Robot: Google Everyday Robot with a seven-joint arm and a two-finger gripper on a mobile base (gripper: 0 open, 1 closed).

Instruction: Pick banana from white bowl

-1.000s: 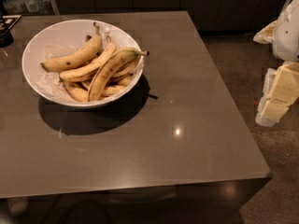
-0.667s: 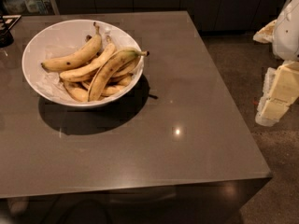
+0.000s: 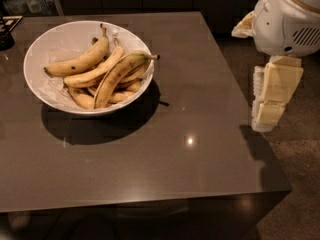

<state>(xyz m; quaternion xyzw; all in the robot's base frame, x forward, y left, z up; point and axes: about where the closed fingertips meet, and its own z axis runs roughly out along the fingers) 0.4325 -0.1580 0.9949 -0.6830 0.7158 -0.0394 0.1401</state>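
- The dark brown table (image 3: 150, 179) filled most of the view, with its front edge closest to the camera.
- A small bright spot of light (image 3: 189, 140) shone on the table top, a bit right of the middle.
- The speckled floor (image 3: 300, 194) showed past the table's right side.
- The gripper (image 3: 265, 121) hung over that floor, just beside the table's right edge and pointing down.
- The gripper was fully open. It was well apart from the bowl and touched none of the fruit.
- The white bowl (image 3: 55, 39) sat on the left part of the table, toward the back, and cast a dark shadow (image 3: 95, 129) in front of it.
- The banana (image 3: 120, 74) lay in the white bowl, on top of the pile, on the right side. It was the biggest one. Its dark stem tip reached to the bowl's right rim.
- A paler banana with small black spots (image 3: 80, 62) lay to its left, and shorter bananas (image 3: 87, 100) lay under both.
- The robot's white body (image 3: 287, 19) stood above the gripper, at the top right.
- A dark thing (image 3: 5, 36) sat at the table's far left edge, too cut off to name.
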